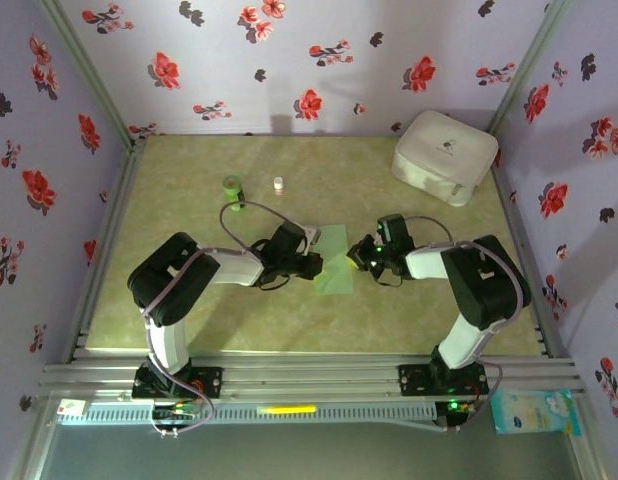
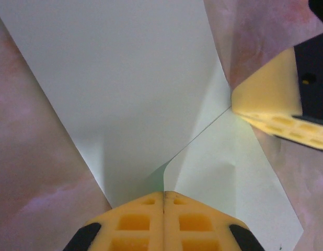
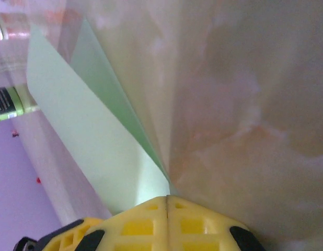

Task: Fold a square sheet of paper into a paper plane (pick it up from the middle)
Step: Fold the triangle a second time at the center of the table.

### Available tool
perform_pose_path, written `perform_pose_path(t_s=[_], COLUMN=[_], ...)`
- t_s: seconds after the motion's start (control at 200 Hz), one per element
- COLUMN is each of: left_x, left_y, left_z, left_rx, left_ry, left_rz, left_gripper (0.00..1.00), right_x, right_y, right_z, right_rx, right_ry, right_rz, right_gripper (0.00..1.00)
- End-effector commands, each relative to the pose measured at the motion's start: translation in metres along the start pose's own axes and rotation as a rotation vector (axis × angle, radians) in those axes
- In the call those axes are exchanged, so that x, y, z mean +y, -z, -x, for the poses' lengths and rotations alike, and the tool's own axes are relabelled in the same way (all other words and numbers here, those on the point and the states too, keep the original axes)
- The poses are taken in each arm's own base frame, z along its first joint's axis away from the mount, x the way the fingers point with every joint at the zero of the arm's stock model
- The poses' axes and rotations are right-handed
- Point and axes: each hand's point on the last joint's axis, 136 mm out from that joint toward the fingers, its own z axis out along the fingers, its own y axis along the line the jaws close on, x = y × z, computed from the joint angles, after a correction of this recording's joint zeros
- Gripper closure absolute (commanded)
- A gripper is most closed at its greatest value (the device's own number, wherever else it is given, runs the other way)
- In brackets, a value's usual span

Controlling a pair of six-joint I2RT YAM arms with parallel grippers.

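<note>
The square sheet of paper (image 1: 335,268), pale green and partly folded, lies mid-table between both arms. My left gripper (image 1: 315,262) is at its left edge and my right gripper (image 1: 353,257) at its right edge. In the left wrist view the left gripper (image 2: 164,194) is shut, and a curled flap edge of the paper (image 2: 125,78) runs into its closed tips. A yellow finger (image 2: 266,99) of the right gripper touches the far end of the same crease. In the right wrist view the right gripper (image 3: 167,198) is shut where a raised flap of the paper (image 3: 83,130) meets the table.
A small green bottle (image 1: 232,189) and a tiny white bottle (image 1: 278,184) stand behind the left arm. A white rounded case (image 1: 444,157) sits at the back right. Flowered walls enclose the table on three sides.
</note>
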Motion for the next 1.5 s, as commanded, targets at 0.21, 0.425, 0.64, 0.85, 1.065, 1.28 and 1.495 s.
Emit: perform_pose_path(t_s=[0.21, 0.425, 0.64, 0.85, 1.065, 1.28, 1.495], left_x=[0.027, 0.027, 0.026, 0.027, 0.022, 0.006, -0.011], left_y=[-0.003, -0.003, -0.004, -0.003, -0.001, 0.024, 0.047], left_z=[-0.038, -0.038, -0.037, -0.038, -0.030, 0.006, 0.021], left_rx=[0.136, 0.136, 0.139, 0.150, 0.127, 0.097, 0.081], left_ry=[0.022, 0.022, 0.021, 0.009, 0.027, 0.092, 0.195], left_rz=[0.087, 0.088, 0.088, 0.092, 0.083, 0.086, 0.033], left_gripper=[1.00, 0.99, 0.99, 0.99, 0.96, 0.65, 0.64], right_x=[0.037, 0.045, 0.035, 0.010, -0.034, -0.030, -0.028], right_y=[0.022, 0.002, -0.007, -0.018, -0.013, -0.013, -0.013], right_z=[0.007, -0.037, -0.040, -0.041, -0.040, -0.039, -0.038], right_rx=[-0.019, 0.153, 0.153, 0.156, 0.131, 0.134, 0.127], right_ry=[0.134, 0.178, 0.118, 0.099, 0.122, 0.127, 0.119], right_rz=[0.034, 0.076, 0.091, 0.036, -0.142, -0.131, -0.127], right_gripper=[0.97, 0.98, 1.00, 1.00, 1.00, 1.00, 1.00])
